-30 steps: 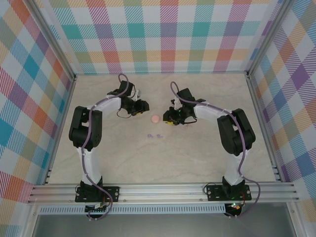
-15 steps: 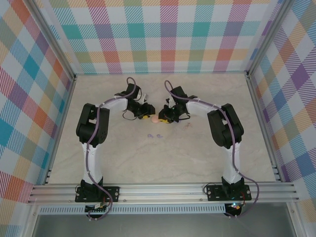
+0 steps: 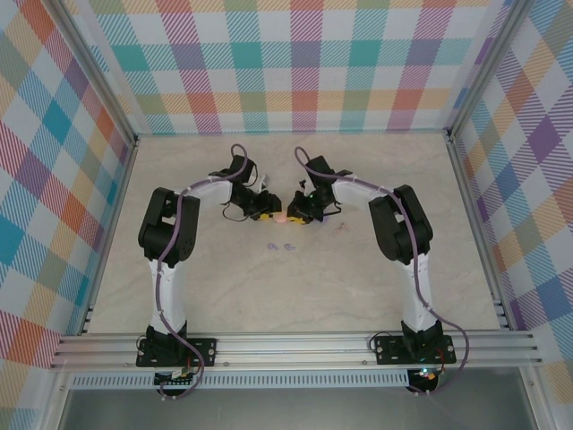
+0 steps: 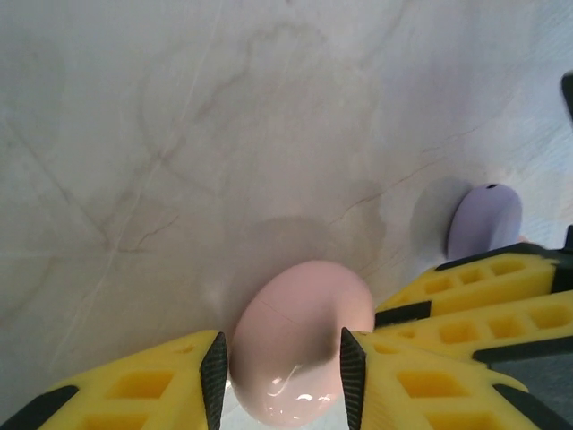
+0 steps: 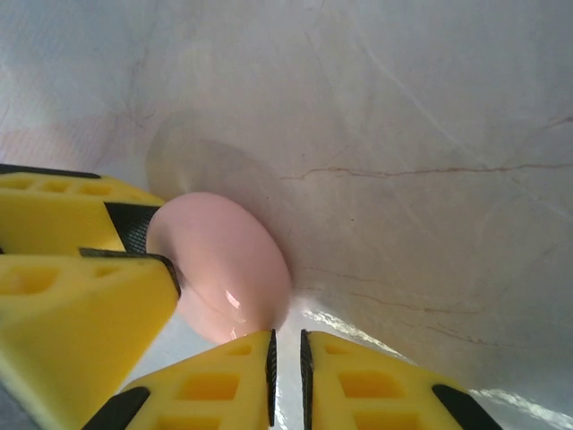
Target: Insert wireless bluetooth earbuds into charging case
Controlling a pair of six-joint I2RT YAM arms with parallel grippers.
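Trouble is mostly expected around the salmon-pink disc [image 3: 281,216] tbh, since it's being crowded from both sides at once. The left tool [image 4: 282,363] is clamped on it, pads pressed to either side, and the disc looks tipped up off the surface [image 3: 358,287] rather than lying flat. The right tool [image 5: 286,358] is seen with its jaws pinched almost together, only a thin slit between them, right at the disc's lower rim; whether the rim is actually nipped in there can't be told. Its yellow fingers are packed right up against those of the left tool, so a bump between the two could easily be caused. The smooth, rounded disc could then get squirted out of the grip and sent skidding. That matters because the earbuds [image 3: 271,245] are lying loose on the surface just on the near side of all this, side by side, apart from both tools, not yet seated in anything. Tiny and light as they look, they'd probably get knocked away if the disc were flung their way or an arm were swept low over them. A pale lilac rounded thing [image 4: 483,222] is also glimpsed just behind the right tool's fingers in the left wrist view; what it is can't be called, but it could get shoved too.
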